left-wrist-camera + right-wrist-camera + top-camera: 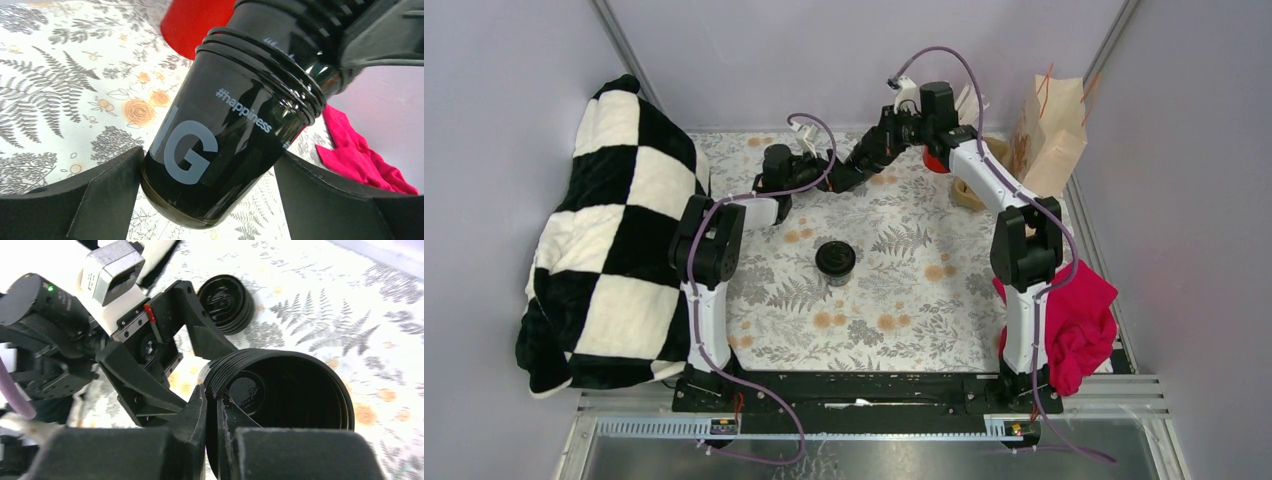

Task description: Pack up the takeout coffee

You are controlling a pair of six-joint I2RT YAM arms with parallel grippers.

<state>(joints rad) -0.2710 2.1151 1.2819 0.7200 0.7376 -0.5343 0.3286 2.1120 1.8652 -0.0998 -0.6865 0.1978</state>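
Note:
The takeout coffee (835,258), a small black cup with a round black lid, stands alone on the floral cloth mid-table; it also shows in the right wrist view (227,302). Behind it, above the table, my right gripper (864,158) (212,405) is shut on the rim of a nested stack of lidless black cups (842,178) (290,390), one finger inside and one outside. My left gripper (817,178) (207,185) is open round the bottom cup of that stack (225,125), without gripping it.
A tall paper bag (1054,135) stands at the back right, with a red cup (934,160) (195,25) and a brown carrier (969,190) beside it. A checkered blanket (614,250) lies on the left. A pink cloth (1074,320) (360,155) lies on the right.

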